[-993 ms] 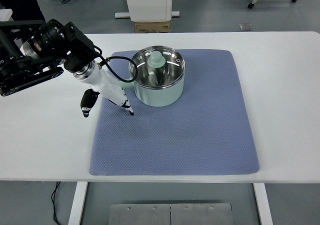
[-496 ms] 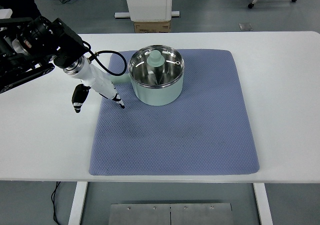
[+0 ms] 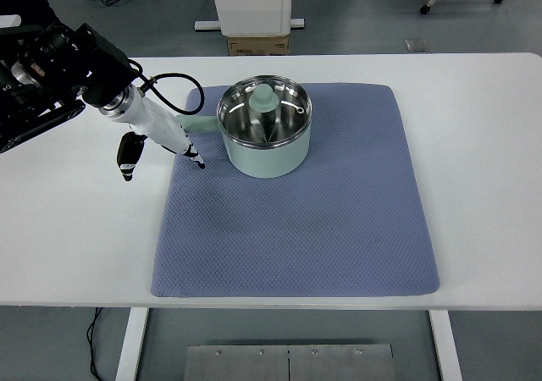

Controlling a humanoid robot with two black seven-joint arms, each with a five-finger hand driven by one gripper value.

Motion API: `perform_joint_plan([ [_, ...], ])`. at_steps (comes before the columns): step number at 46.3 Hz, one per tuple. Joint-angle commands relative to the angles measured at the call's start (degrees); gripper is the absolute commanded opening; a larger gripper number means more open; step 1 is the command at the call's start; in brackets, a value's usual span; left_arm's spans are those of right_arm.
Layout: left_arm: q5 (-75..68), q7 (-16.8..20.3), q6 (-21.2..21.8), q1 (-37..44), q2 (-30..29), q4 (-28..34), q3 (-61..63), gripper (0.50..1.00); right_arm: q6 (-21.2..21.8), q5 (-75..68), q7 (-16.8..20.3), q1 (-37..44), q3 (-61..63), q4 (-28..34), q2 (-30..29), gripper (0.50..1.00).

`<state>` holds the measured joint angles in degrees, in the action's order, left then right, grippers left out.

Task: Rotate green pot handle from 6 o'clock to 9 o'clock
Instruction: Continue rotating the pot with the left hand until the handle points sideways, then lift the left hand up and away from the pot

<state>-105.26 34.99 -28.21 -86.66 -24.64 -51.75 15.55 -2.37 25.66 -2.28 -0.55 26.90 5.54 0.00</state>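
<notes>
Spanning the whole width, the white table carries a blue mat, bare across its near half and right side. On the mat's far-left part stands the green pot, handle pointing left. Just left of it, the left hand hangs, fingers loosely extended, holding nothing.

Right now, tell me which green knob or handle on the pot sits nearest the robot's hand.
The side handle, sticking out left toward the left hand; the lid knob stands farther right, at the pot's centre.
</notes>
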Motion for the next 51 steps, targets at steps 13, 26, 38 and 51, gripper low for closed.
perform_joint_plan([
  [13,5.41,0.01,-4.04,-1.92,-0.05,-4.75,-0.17,1.0,0.0,0.0,0.0,0.02,-0.01,0.0,0.0,1.0],
  [26,13.41,0.01,-6.79,-7.64,-2.51,-6.34,-0.17,1.0,0.0,0.0,0.0,0.02,-0.01,0.0,0.0,1.0],
  [38,23.42,0.01,-6.79,-10.98,-6.38,-6.17,-0.43,1.0,0.0,0.0,0.0,0.02,-0.01,0.0,0.0,1.0],
  [51,54.09,0.01,-6.79,-9.67,-7.79,-1.86,-0.52,1.0,0.0,0.0,0.0,0.02,0.17,0.0,0.0,1.0],
])
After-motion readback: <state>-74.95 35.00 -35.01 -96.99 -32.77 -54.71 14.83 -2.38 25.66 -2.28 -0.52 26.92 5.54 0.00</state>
